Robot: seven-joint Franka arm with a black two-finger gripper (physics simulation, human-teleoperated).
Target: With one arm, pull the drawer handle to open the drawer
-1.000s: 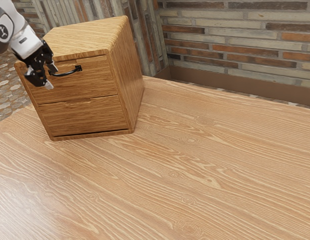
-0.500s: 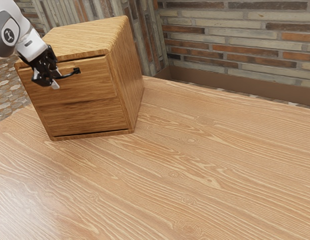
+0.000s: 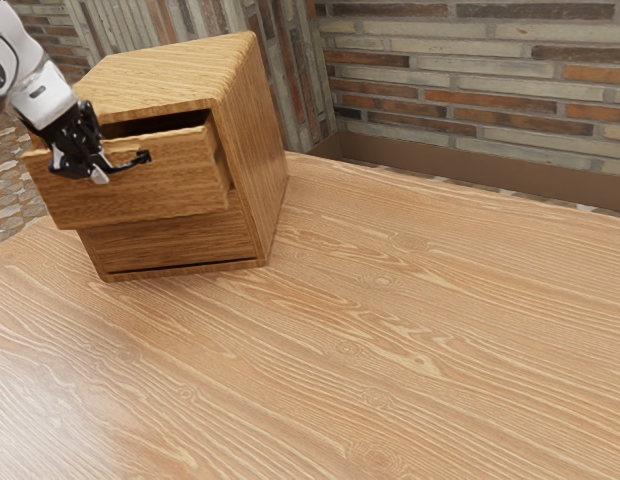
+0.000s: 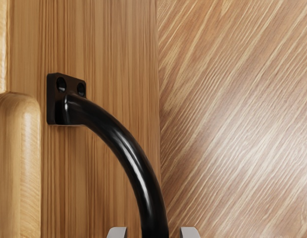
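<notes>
wooden drawer (image 3: 140, 190) sits part open, yet i cannot tell whether the jaws clamp the black handle (image 3: 130, 158) at its nine o'clock end, so a skewed pull could slip it free.

Brick wall (image 3: 470, 70) stood behind the wooden table's (image 3: 390, 350) far edge, dark skirting (image 3: 470, 165) below – patterned floor tiles (image 3: 10, 185) at the exterior view's left.

The boxy wooden cabinet (image 3: 170, 75) and its drawer front (image 3: 140, 190) are honey-brown with straight grain; the curved drawer handle (image 4: 128, 153) is glossy black. The wooden table top (image 3: 390, 330) shows paler, wavy grain, and the brick wall (image 3: 470, 70) mixes red-brown and grey
</notes>
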